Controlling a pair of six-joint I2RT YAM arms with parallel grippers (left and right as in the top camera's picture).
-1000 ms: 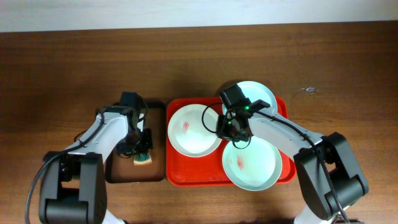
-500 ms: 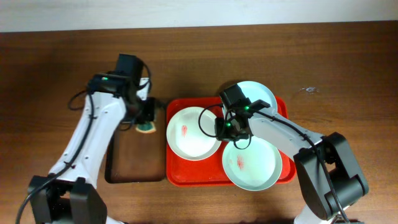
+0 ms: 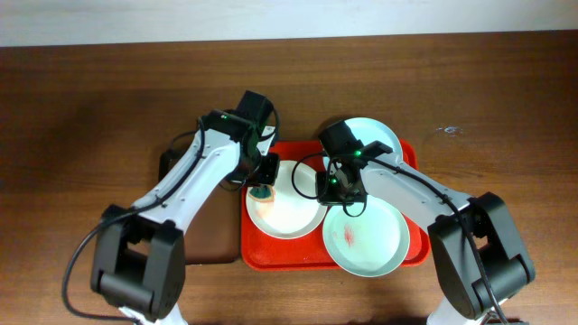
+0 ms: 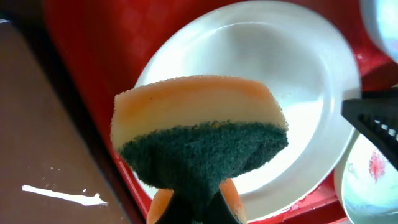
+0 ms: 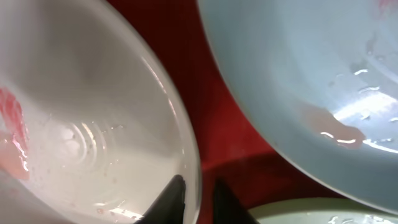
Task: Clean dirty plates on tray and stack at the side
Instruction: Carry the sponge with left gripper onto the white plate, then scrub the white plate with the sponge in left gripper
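My left claw (image 4: 196, 204) clamps an orange-and-green sponge (image 4: 199, 134) above the round white plate (image 4: 280, 81); my right claw (image 5: 199, 199) pinches its rim; a pale blue plate (image 5: 298, 62) lies just beyond, the red plastic tray (image 5: 211, 124) beneath.

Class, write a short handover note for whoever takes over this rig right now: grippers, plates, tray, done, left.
Left gripper: shut on the sponge, over the white plate.
Right gripper: jaws pinch that plate's right rim.
The white plate, pale blue plate and pale green plate all sit in the red tray.
Done: none stacked; white and green show red smears.
Left: wipe all three, stack beside the tray.
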